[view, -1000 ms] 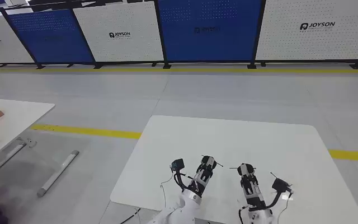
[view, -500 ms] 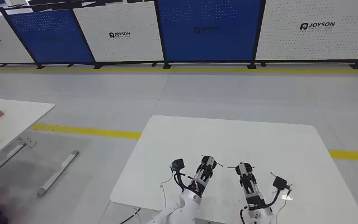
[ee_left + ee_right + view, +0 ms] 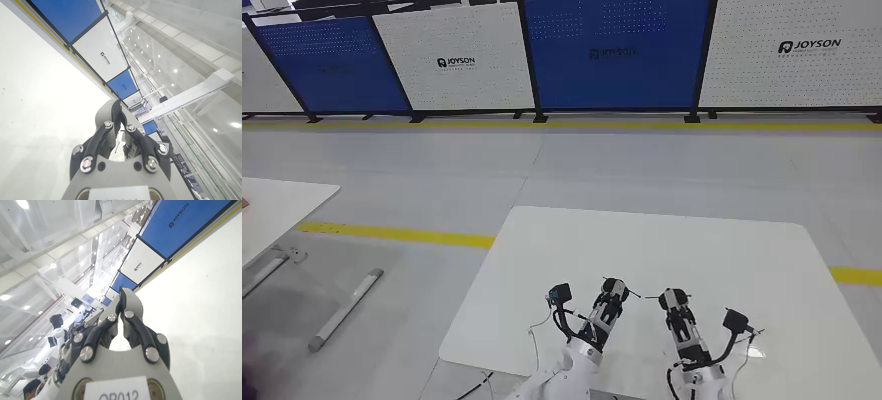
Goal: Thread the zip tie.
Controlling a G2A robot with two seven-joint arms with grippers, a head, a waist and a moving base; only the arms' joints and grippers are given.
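Both grippers hang side by side over the near part of the white table (image 3: pixel 662 240), which spreads out beneath and well ahead of their fingertips. The left gripper (image 3: pixel 119 110) has its jaws pressed together with no gap showing. The right gripper (image 3: pixel 122 302), just beside it, is clamped the same way.

Pinched in the left gripper's tips is the zip tie (image 3: pixel 118 97), a thin black strip that pokes out a little past the fingertips. From above it shows as a fine line (image 3: pixel 633 294) crossing the left gripper and reaching toward the right one. The right gripper's pads nip a black stub (image 3: pixel 119 288), and from above a thin line crosses those tips too, one end aimed back at the left gripper. I cannot tell whether these are the two ends of one tie, since no span joining them is visible, nor which end carries the head.

The coming move, as I judge it, turns on the short gap between the two free ends. They lie roughly end to end on the line from one gripper to the other, close but apart and not quite in line. Neither arm is nearer, as each already has its piece. The ends want lining up before they meet.
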